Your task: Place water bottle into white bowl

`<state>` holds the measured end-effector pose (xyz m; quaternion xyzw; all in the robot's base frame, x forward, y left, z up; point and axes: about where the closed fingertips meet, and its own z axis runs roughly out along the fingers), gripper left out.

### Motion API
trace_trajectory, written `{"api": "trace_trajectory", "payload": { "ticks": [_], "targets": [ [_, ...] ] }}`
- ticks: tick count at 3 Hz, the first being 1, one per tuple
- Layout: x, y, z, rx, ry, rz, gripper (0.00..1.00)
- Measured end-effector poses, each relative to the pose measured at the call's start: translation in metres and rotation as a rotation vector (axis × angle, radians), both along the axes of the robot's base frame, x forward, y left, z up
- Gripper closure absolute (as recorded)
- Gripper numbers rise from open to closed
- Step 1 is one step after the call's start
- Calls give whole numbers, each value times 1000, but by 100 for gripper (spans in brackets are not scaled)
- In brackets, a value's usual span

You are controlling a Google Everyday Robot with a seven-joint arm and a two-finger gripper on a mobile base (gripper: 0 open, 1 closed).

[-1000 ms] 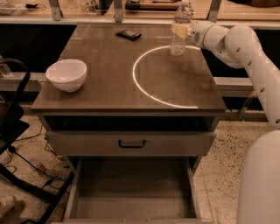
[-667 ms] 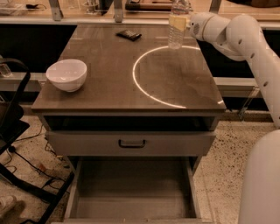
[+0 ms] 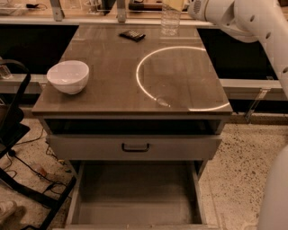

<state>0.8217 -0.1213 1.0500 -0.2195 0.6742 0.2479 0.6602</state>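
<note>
Water bottle (image 3: 171, 21) at the table's far edge, clamped around its middle by the gripper (image 3: 179, 4). White bowl (image 3: 68, 76) well apart, near left on the brown tabletop (image 3: 112, 67). Bottom drawer (image 3: 135, 197) pulled out over speckled floor (image 3: 234, 179).

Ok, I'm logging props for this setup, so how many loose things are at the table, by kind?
water bottle: 1, at the far edge of the table, right by the gripper at the picture's top
white bowl: 1, near the left edge
small flat black object: 1, toward the back
Total: 3
</note>
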Motion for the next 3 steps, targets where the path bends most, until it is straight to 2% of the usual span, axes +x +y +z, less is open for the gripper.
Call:
{"api": "trace_trajectory", "payload": {
  "ticks": [1, 2, 3],
  "targets": [
    [-23, 28, 16, 17, 30, 54, 100],
    [-61, 65, 21, 41, 49, 147, 100],
    [-89, 96, 24, 44, -1, 231, 100]
  ]
}}
